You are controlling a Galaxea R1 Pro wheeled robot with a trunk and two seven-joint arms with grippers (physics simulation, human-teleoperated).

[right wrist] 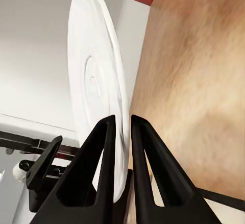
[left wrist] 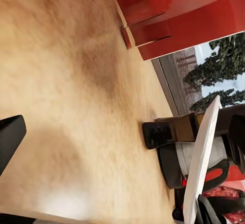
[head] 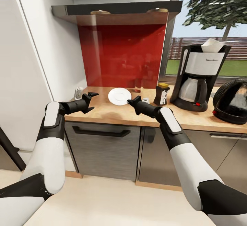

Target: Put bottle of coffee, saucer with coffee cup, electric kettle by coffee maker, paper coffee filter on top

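White saucer [head: 119,96] | your right pincer [right wrist: 121,127] is clamping its rim above the surface [head: 113,111] | left pincer [head: 91,101] is hanging apart, empty

One saucer [head: 119,95], one coffee maker [head: 200,77], one kettle [head: 232,101], one coffee bottle [head: 162,94].

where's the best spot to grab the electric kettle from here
By the handle arching over the top of the electric kettle, coming down from above with the right gripper once it has let go of the saucer. The rounded, glossy body gives the fingers little to pinch.
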